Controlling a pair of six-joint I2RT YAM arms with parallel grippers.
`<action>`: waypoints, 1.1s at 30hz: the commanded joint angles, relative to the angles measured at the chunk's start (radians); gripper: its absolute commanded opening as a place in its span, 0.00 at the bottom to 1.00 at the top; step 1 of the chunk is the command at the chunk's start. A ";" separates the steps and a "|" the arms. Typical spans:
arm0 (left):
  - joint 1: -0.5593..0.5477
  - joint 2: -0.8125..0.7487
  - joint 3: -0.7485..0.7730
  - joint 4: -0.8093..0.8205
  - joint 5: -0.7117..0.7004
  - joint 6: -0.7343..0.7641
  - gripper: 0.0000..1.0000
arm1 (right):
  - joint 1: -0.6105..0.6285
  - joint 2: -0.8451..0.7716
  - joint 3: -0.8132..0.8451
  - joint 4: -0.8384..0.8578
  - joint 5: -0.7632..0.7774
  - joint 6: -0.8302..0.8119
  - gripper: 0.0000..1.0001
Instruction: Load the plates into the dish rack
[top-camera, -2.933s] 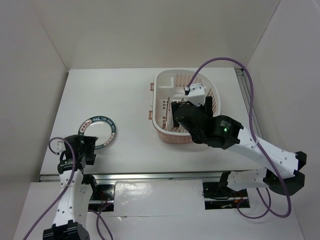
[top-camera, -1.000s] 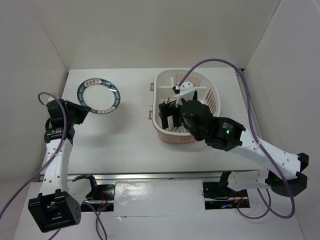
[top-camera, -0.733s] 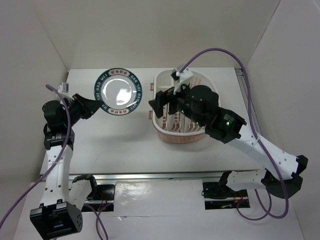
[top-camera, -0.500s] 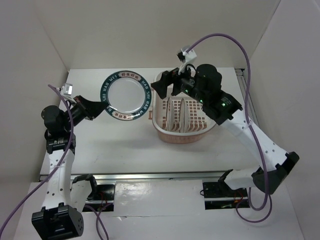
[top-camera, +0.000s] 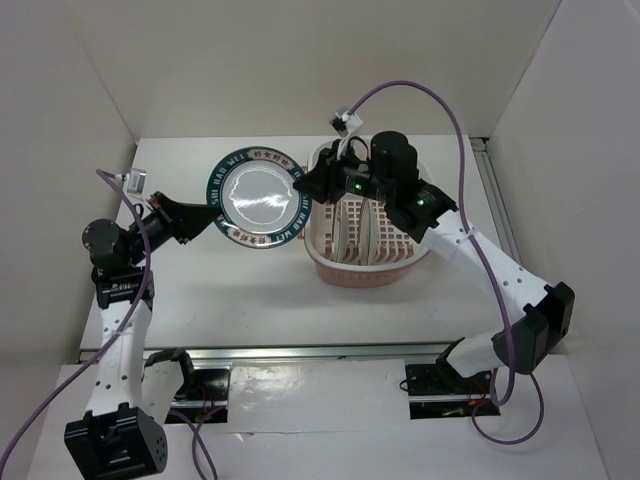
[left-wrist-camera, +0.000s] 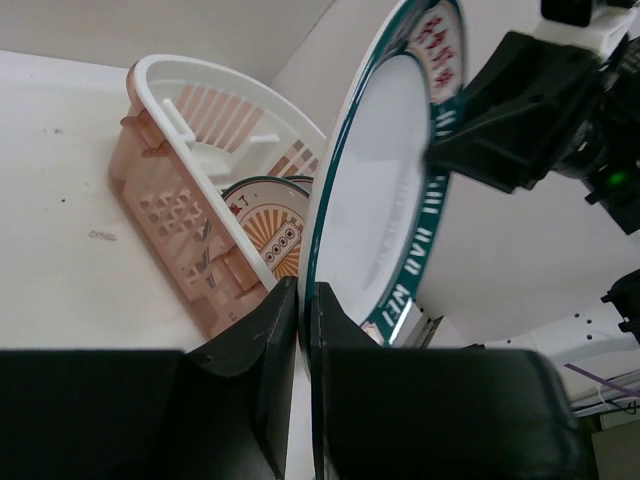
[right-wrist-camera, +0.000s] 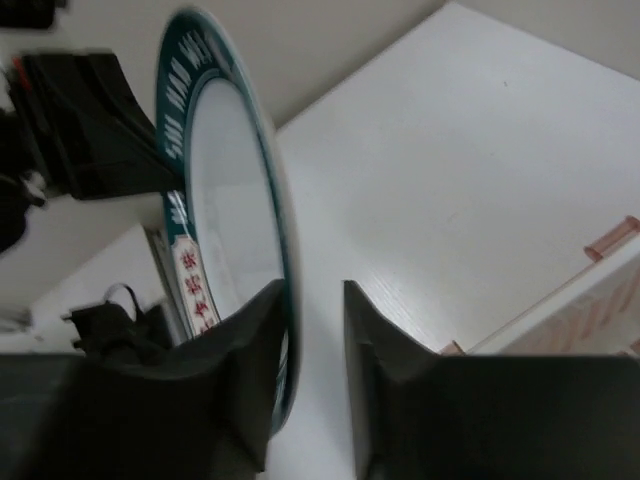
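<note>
The teal-rimmed plate hangs on edge in the air just left of the dish rack. My left gripper is shut on its left rim; in the left wrist view both fingers pinch the plate. My right gripper straddles the opposite rim. In the right wrist view the plate lies against the left finger, with a gap to the other finger, so this gripper is open. Two plates stand upright in the rack; one shows an orange pattern.
The pink-cream rack has a small side handle facing the held plate. White walls close in the table on the left, back and right. A purple cable arcs above the right arm.
My left arm has lifted the teal-rimmed plate off the table and carried it right, toward the rack. My right gripper has moved left from above the rack to the plate's rim, its jaws narrowing.
</note>
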 joint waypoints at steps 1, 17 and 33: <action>0.001 0.007 0.004 0.158 0.022 -0.051 0.00 | -0.007 0.005 -0.041 0.103 -0.035 0.056 0.23; 0.043 0.005 0.070 -0.167 -0.086 0.070 1.00 | 0.132 -0.069 0.149 -0.177 0.681 0.072 0.00; 0.043 0.059 0.128 -0.448 -0.209 0.173 1.00 | 0.171 -0.198 0.205 -0.795 1.688 0.183 0.00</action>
